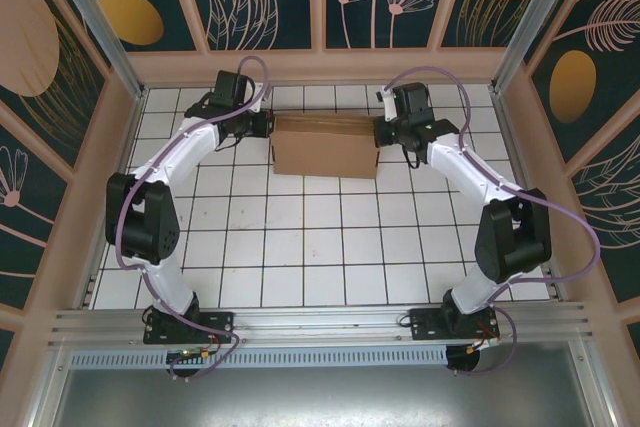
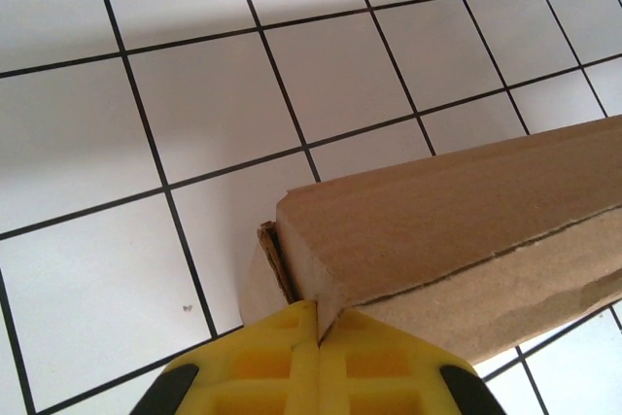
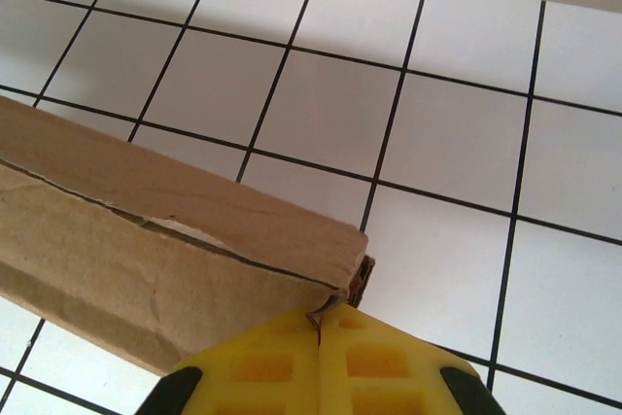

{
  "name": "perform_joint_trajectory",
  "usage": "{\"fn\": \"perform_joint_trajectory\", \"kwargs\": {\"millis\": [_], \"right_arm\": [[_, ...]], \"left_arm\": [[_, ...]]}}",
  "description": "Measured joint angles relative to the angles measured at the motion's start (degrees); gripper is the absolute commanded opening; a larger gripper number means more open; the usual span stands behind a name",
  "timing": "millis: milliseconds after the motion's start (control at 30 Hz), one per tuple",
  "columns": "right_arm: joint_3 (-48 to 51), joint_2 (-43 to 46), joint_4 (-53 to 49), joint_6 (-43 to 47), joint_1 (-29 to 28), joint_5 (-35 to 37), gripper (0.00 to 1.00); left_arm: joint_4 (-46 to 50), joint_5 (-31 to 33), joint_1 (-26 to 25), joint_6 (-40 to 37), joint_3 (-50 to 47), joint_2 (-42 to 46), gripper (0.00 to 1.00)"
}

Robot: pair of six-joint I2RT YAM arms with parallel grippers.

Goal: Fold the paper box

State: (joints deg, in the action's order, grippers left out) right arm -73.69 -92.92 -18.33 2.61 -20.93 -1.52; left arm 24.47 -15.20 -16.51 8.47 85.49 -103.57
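So, biggest thing first: the white gridded tabletop [image 1: 300, 247] has the paper box [image 1: 325, 145] sitting at its far middle, already looking like a low closed carton, with one arm reaching in at each end.

That box is plain thin cardboard, so it's probably very light and will skate on the smooth tiles if it's pushed from one side only. The panels look stiff enough across the flat, but the creases are the weak spots and the corners would likely crush under a hard squeeze. The best bet seems to be bracing it from both ends at once, or taking a flap by its free edge instead of the body.

The left tool [image 2: 317, 328] is fully closed, its yellow tips butted against the box's left top corner. The right tool [image 3: 319, 328] is the same at the right corner. Whether either has nipped a sliver of cardboard can't be told.

The flap edge [image 3: 185, 230] gapes a little along the top, so it may want pressing down.
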Motion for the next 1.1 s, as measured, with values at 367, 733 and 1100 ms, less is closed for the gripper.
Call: {"fn": "perform_joint_trajectory", "kwargs": {"millis": [367, 733, 1100], "right_arm": [[8.7, 4.8, 7.4, -5.3, -0.2, -1.4, 0.01], [15.9, 12.5, 11.3, -10.0, -0.2, -5.3, 0.61], [21.5, 25.3, 21.2, -14.0, 7.1, -11.6, 0.67]], "left_arm": [[-10.6, -1.6, 0.0, 3.1, -11.0, 5.8, 0.0], [-16.0, 3.2, -3.3, 3.3, -17.5, 9.8, 0.0], [-16.9, 7.0, -4.9, 2.4, -18.4, 10.5, 0.0]]}}
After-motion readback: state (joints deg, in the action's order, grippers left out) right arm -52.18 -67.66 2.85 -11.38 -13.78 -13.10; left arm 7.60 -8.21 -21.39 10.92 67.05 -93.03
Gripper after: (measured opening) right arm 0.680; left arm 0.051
